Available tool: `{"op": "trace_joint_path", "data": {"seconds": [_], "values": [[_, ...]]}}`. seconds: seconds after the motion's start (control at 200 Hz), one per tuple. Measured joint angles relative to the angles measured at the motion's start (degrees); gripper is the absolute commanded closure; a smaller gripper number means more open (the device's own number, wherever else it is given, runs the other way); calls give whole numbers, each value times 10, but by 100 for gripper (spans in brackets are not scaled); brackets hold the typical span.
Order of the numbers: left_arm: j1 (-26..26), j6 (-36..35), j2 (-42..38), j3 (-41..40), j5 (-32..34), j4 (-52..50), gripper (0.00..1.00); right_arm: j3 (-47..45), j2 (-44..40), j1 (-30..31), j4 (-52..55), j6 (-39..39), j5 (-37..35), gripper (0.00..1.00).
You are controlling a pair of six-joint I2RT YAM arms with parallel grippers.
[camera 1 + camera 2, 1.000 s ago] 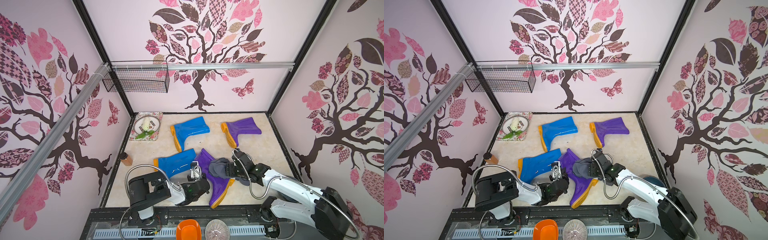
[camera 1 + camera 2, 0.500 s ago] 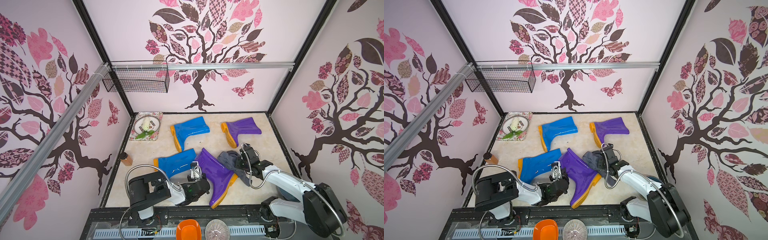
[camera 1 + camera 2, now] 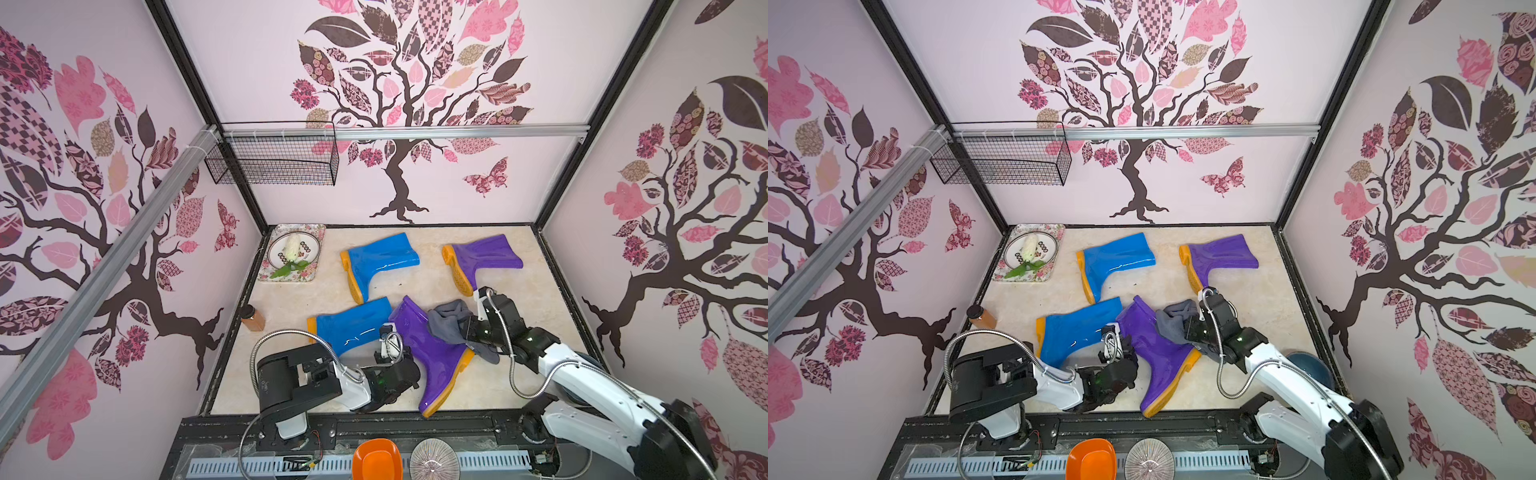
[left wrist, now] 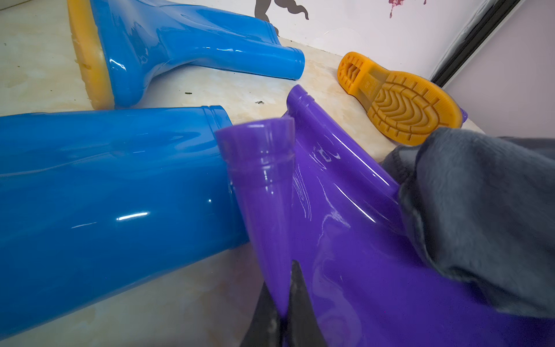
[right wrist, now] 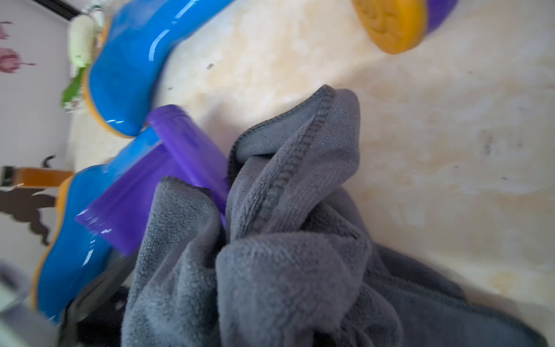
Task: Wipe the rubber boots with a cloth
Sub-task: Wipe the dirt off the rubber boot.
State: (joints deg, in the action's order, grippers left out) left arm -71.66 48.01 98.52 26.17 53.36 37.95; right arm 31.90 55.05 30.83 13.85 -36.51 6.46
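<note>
Since your right gripper (image 3: pixel 467 330) has just squeezed the grey cloth (image 3: pixel 446 322) and is bringing it back onto the near purple boot (image 3: pixel 432 357), your left gripper (image 4: pixel 280 279) is pinching the boot's top, so you are wiping again.

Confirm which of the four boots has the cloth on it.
The near purple boot: the grey cloth lies bunched across its shaft. The other three are bare.

All flopped sideways: far blue boot (image 3: pixel 380 259), near blue boot (image 3: pixel 353 326), far purple boot (image 3: pixel 486 255), and near purple boot (image 3: pixel 432 357) with the grey cloth (image 3: pixel 449 322) bunched on top.
</note>
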Motion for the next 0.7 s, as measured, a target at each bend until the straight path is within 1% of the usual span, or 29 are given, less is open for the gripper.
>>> {"op": "trace_joint_path", "data": {"seconds": [0.13,0.23,0.3,0.37,0.46,0.52,0.57,0.65,0.67,0.675,0.7], "values": [[0,3,0,0,0,0,100,-37,-4,-3,-23,-9,5,100],[-1,10,-5,0,0,-5,100,-81,15,-40,-44,-10,17,100],[-4,15,-15,0,2,-7,100,-78,21,-73,-53,-4,30,100],[-5,17,-23,0,4,-10,100,-70,28,-92,-33,11,31,100],[-6,22,-30,0,4,-12,100,-46,30,-90,4,30,45,100],[-6,24,-30,1,5,-14,100,-28,27,-62,22,37,50,100],[-6,26,-30,2,5,-16,100,-20,16,-14,32,38,50,100],[-6,28,-30,6,6,-21,100,-19,-12,91,43,28,44,100],[-6,28,-30,7,6,-22,100,-19,-16,106,45,26,40,100],[-6,28,-30,7,7,-22,100,-19,-20,121,45,22,39,100],[-6,28,-30,8,7,-22,100,-19,-27,153,46,16,37,100]]}}
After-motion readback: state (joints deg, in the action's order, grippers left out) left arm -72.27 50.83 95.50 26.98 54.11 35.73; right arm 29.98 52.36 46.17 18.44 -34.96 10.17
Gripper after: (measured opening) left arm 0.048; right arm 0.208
